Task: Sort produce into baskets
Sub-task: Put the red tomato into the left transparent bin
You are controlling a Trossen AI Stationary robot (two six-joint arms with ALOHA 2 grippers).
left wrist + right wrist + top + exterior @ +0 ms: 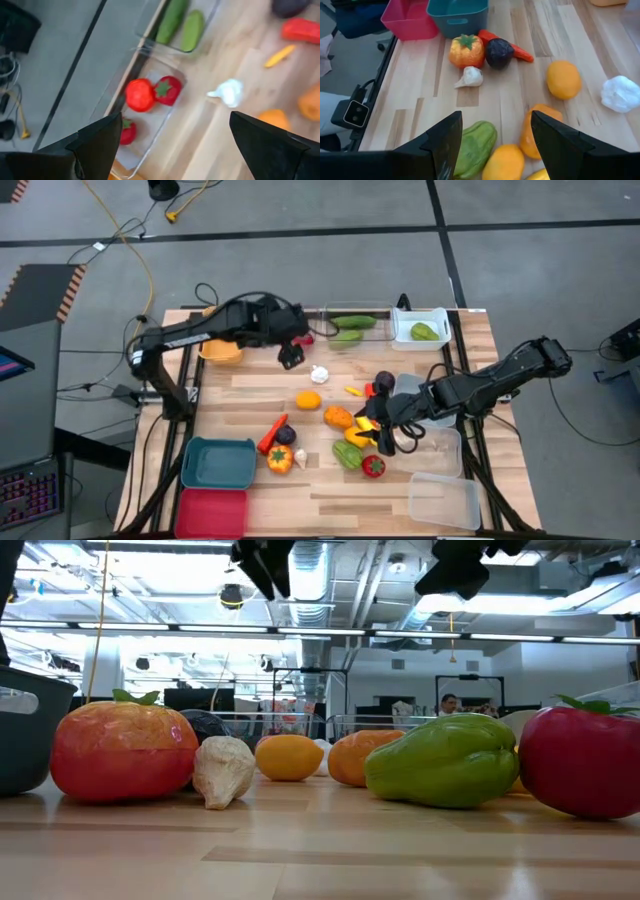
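Note:
Toy produce lies loose on the middle of the wooden table: a white garlic (319, 374), an orange (308, 400), a purple eggplant (384, 383), a green pepper (347, 455) and a red tomato (373, 467). My left gripper (292, 358) hangs open and empty above the far side, over a clear bin holding red tomatoes (150, 95). My right gripper (383, 430) hovers open over the yellow and orange pieces (505, 162) at centre right, touching nothing. Green cucumbers (350, 328) lie in a second clear bin at the far edge.
A white bin (422, 328) with a green piece stands far right. An orange-yellow bin (220, 350) sits under my left arm. Teal (218, 462) and red (212, 512) bins stand near left, clear bins (445, 500) near right. An orange-red pepper (466, 51) lies near the teal bin.

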